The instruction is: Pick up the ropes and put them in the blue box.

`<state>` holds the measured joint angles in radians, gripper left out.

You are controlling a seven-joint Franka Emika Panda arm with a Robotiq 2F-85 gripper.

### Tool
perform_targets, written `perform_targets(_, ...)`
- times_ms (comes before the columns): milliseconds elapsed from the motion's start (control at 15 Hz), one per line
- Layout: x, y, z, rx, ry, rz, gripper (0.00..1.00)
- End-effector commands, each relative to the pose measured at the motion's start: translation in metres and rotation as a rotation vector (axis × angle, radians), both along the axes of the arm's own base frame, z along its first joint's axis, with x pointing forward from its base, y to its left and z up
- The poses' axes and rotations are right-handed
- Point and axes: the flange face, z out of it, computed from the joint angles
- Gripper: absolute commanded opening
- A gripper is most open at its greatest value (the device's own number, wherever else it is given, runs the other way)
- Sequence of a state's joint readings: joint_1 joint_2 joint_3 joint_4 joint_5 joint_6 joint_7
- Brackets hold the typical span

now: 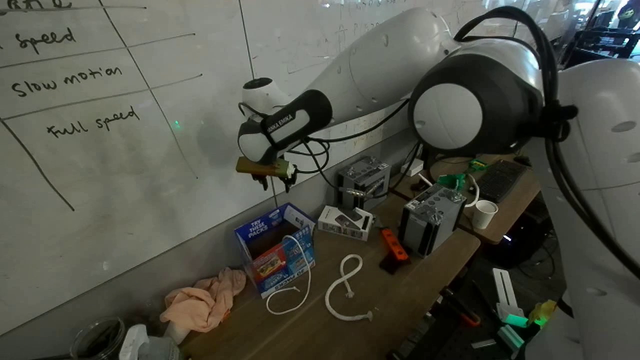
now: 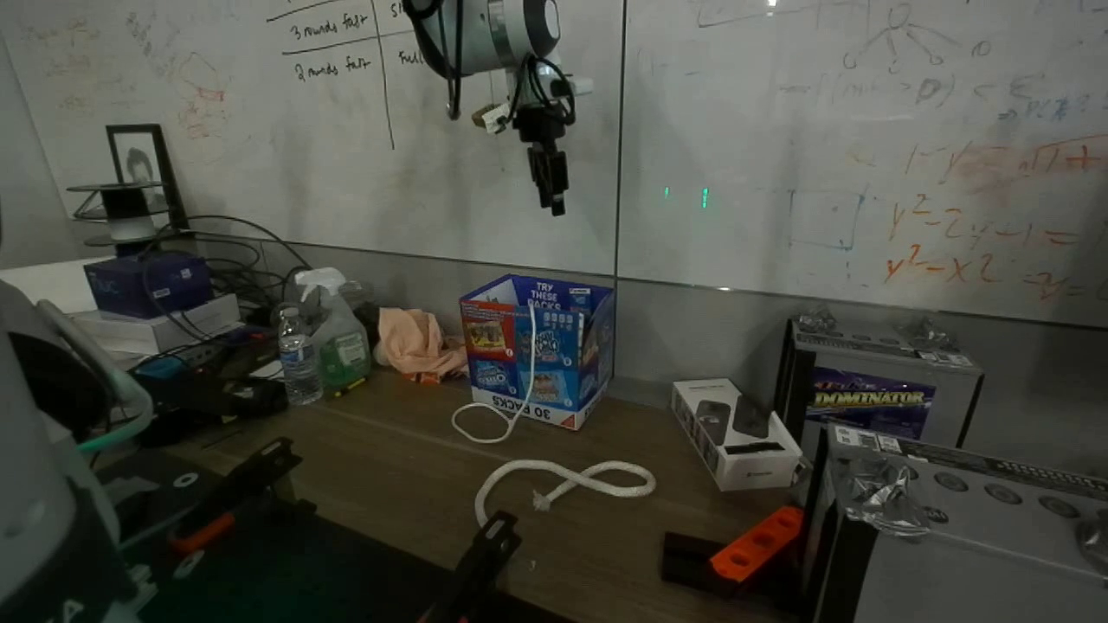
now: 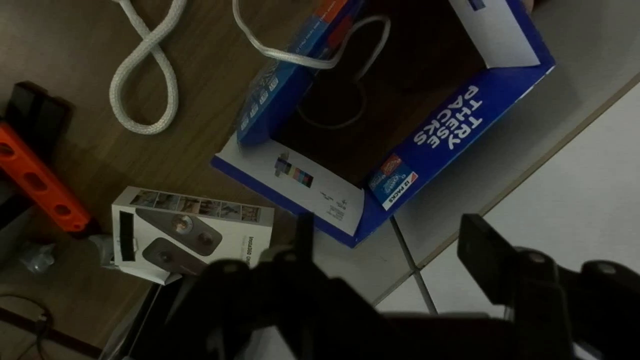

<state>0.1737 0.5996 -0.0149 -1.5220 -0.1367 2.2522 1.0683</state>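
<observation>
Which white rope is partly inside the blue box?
The thinner rope, draped partway into the blue box; the thicker rope lies wholly on the table.

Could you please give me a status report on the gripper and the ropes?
Gripper open, empty, up high. Thin rope draped over wall of blue box, part inside, part on table. Thick rope loose on table. Possible snag: thin rope's overhang.

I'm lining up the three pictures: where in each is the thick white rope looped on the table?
In an exterior view: the thick white rope is below centre, right of the blue box.
In an exterior view: the thick white rope is below centre, lower in frame than the blue box.
Wrist view: the thick white rope is upper left, cut off by the top edge.
Shared landmark: the blue box, visible in all three.
</observation>
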Motion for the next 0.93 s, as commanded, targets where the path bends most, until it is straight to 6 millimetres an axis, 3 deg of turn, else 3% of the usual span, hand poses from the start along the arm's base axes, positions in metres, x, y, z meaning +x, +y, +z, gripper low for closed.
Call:
perform_targets(0, -0.013, -0.008, 0.012, 0.015, 0.054, 0.065, 1.0)
perform_targets(467, -0.091, -0.059, 0.053, 0.087, 0.214, 0.267, 1.0)
perform_targets(600, -0.12, -0.074, 0.051, 0.125, 0.256, 0.319, 1.0)
perform_targets(867, -0.171, -0.082, 0.011, 0.2, 0.308, 0.409, 1.0)
